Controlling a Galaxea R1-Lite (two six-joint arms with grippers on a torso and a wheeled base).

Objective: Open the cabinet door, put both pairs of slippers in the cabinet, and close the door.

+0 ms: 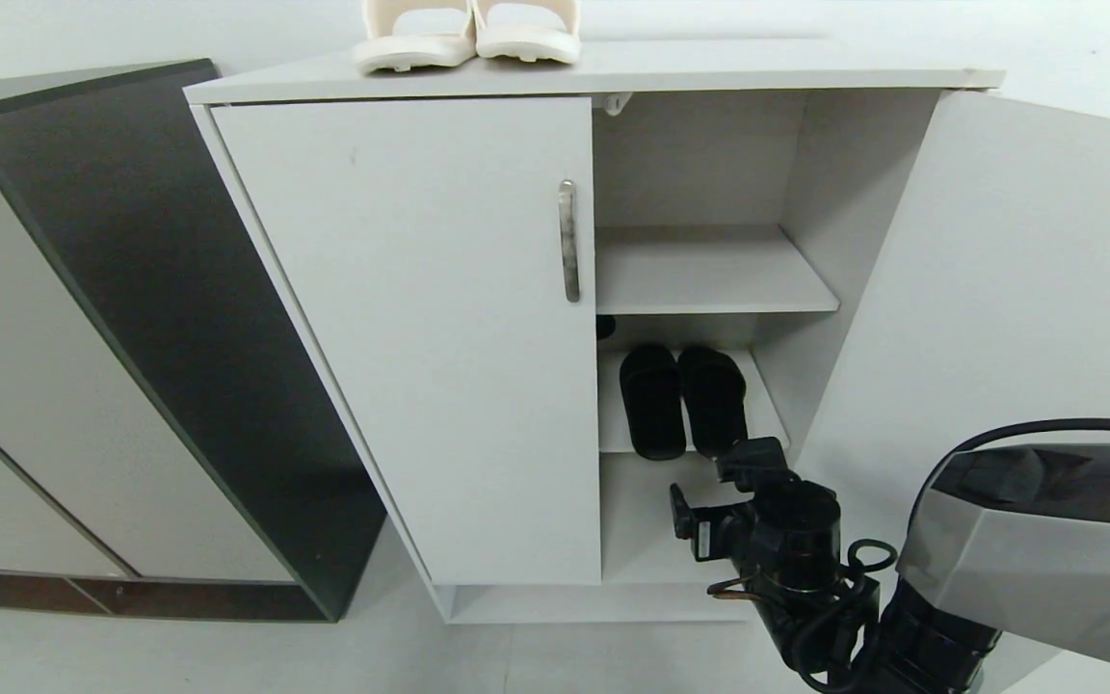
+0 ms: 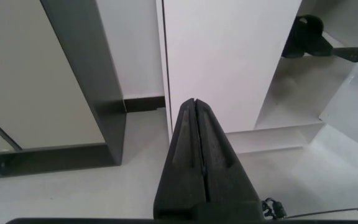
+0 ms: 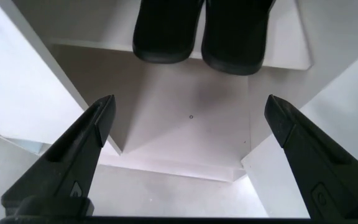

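We see the cabinet (image 1: 709, 72) with its right door (image 1: 1017, 289) swung open and its left door (image 1: 401, 337) closed. Black slippers (image 1: 682, 400) lie side by side on its middle shelf (image 1: 769, 424), long axes running front to back. A cream pair (image 1: 468, 34) sits on the cabinet's top. Our right gripper (image 3: 189, 109), fingers apart, hangs before the bottom compartment (image 1: 637, 520). Our left gripper (image 2: 194, 102) is pressed together. The floor (image 1: 227, 655) is pale and the wall (image 1: 1046, 39) white.

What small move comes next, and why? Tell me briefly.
Probably draw the right hand back from the cabinet: it is open and empty, the black slippers already lie on a shelf, and the white slippers sit on top of it.
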